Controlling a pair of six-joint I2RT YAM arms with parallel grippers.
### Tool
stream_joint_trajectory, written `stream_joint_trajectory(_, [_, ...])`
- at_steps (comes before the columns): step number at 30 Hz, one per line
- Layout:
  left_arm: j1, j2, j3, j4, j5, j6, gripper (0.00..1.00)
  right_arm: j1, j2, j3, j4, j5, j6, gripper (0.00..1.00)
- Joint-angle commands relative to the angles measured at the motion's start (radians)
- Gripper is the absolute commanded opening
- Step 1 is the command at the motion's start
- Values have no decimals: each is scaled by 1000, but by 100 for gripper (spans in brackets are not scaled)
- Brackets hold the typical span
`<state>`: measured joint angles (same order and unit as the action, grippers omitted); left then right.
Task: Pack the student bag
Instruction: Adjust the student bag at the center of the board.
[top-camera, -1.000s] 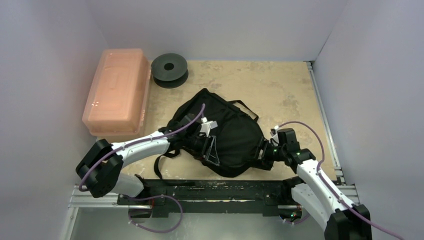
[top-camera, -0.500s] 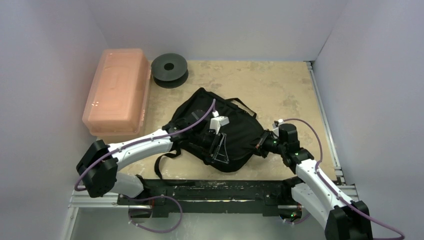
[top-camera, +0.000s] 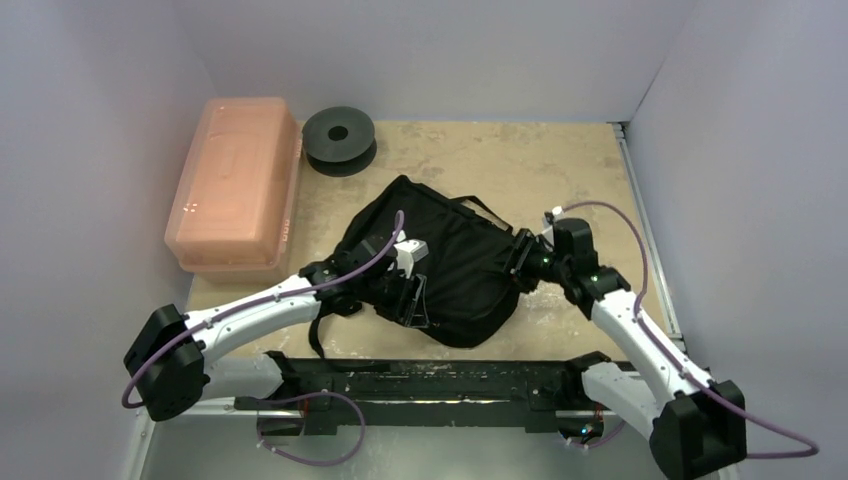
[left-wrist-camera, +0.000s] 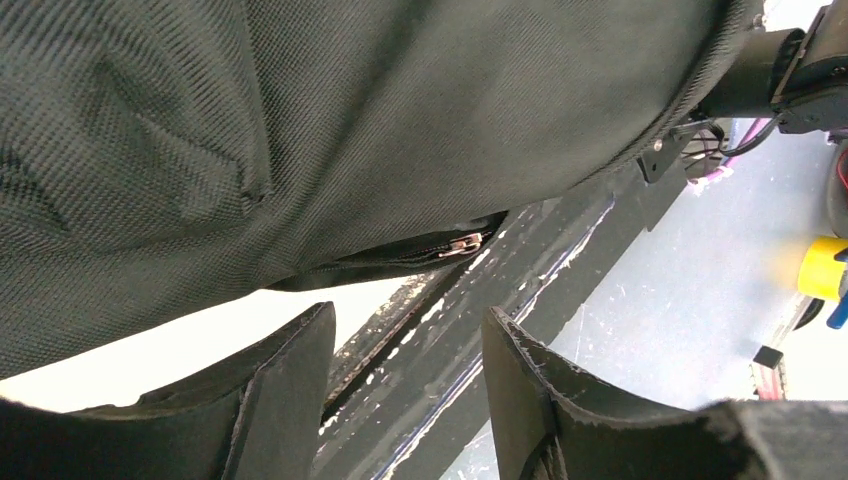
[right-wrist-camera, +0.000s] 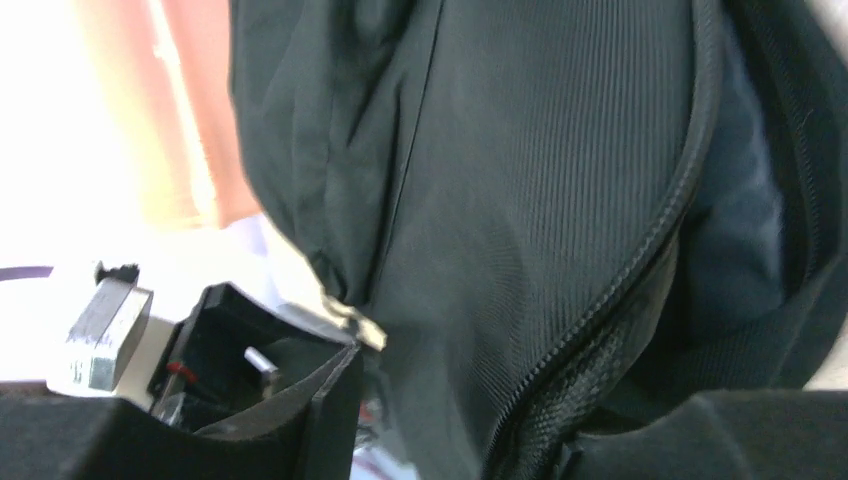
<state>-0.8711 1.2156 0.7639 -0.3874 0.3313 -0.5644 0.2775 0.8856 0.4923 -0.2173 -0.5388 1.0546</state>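
Across the tan table, little sign of packing so far. At its centre, a touch toward 6 o'clock, the student bag: soft, black and slumped flat, with straps trailing off toward 7 o'clock. Looks slack and thin, so probably nothing bulky inside yet.

At 10 o'clock, well apart from the bag, the pink box, lid on. At 11 o'clock, just beside the box's far corner, the black spool, lying flat. Judged from that: both possible cargo items outside the bag and none loaded. Only the opening stage in hand.

At the bag's 8 o'clock edge, the left gripper: released. Fingers spread, with only the base rail and tabletop between them and bag fabric just above in the wrist view.

At the bag's 3 o'clock edge, the right gripper: fingers either side of a fold of bag fabric. Clamped or merely straddling, cannot tell.

Along that fold, a zip track, apparently parted, darker inside behind it. Near the left fingers, a small metal zip pull, ungrasped.

Left to do, at a guess: widen the mouth, hold it open, load the items, zip shut.
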Motion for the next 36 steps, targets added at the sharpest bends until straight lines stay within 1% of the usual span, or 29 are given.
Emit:
stream_joint_trajectory(1, [20, -48, -28, 51, -13, 24, 54, 60, 92, 321, -413, 346, -462, 56])
stream_joint_trajectory(3, [41, -75, -49, 70, -7, 11, 55, 74, 86, 408, -477, 442, -523, 60])
stream_joint_trajectory(5, [72, -90, -63, 74, 8, -3, 57, 76, 125, 499, -539, 506, -600, 63])
stream_joint_trajectory(7, [108, -93, -74, 81, 39, -24, 59, 116, 170, 561, -537, 473, -713, 63])
stream_joint_trajectory(9, [163, -86, -89, 103, 115, -62, 60, 213, 203, 597, -506, 437, -828, 63])
stream_joint_trajectory(10, [185, -84, -94, 107, 140, -80, 60, 285, 211, 605, -475, 414, -880, 63])
stream_joint_trajectory(12, [218, -84, -99, 104, 181, -111, 59, 429, 222, 603, -420, 437, -949, 64])
stream_joint_trajectory(14, [230, -98, -102, 99, 199, -138, 59, 577, 235, 600, -384, 478, -1025, 64])
stream_joint_trajectory(15, [233, -110, -105, 97, 202, -149, 59, 636, 233, 583, -352, 470, -1080, 64])
stream_joint_trajectory(17, [236, -139, -112, 95, 196, -162, 60, 710, 220, 543, -291, 458, -1150, 66])
stream_joint_trajectory(19, [238, -161, -117, 87, 187, -166, 60, 718, 213, 527, -258, 497, -1154, 68])
stream_joint_trajectory(21, [239, -168, -117, 73, 181, -164, 60, 718, 207, 537, -274, 528, -1163, 70])
stream_joint_trajectory(22, [238, -168, -118, 70, 180, -164, 60, 718, 203, 546, -289, 601, -1153, 71])
stream_joint_trajectory(23, [239, -167, -122, 72, 181, -167, 60, 718, 196, 551, -293, 668, -1108, 72])
stream_joint_trajectory(24, [238, -165, -127, 77, 182, -171, 60, 711, 185, 552, -294, 768, -1046, 80])
stream_joint_trajectory(25, [239, -161, -130, 85, 188, -173, 60, 697, 171, 551, -290, 827, -982, 87])
stream_joint_trajectory(27, [239, -145, -128, 100, 207, -172, 60, 674, 127, 535, -275, 825, -910, 97])
stream_joint_trajectory(28, [238, -137, -124, 107, 220, -171, 60, 666, 108, 522, -269, 809, -876, 98])
stream_joint_trajectory(30, [239, -126, -120, 122, 232, -177, 60, 647, 80, 497, -285, 814, -782, 99])
stream_joint_trajectory(32, [239, -106, -123, 147, 232, -198, 62, 622, 69, 476, -309, 773, -726, 99])
stream_joint_trajectory(34, [239, -56, -110, 191, 229, -222, 62, 592, 54, 472, -350, 742, -666, 99])
stream_joint_trajectory(36, [239, 19, -78, 243, 219, -242, 63, 575, 17, 477, -396, 755, -614, 99])
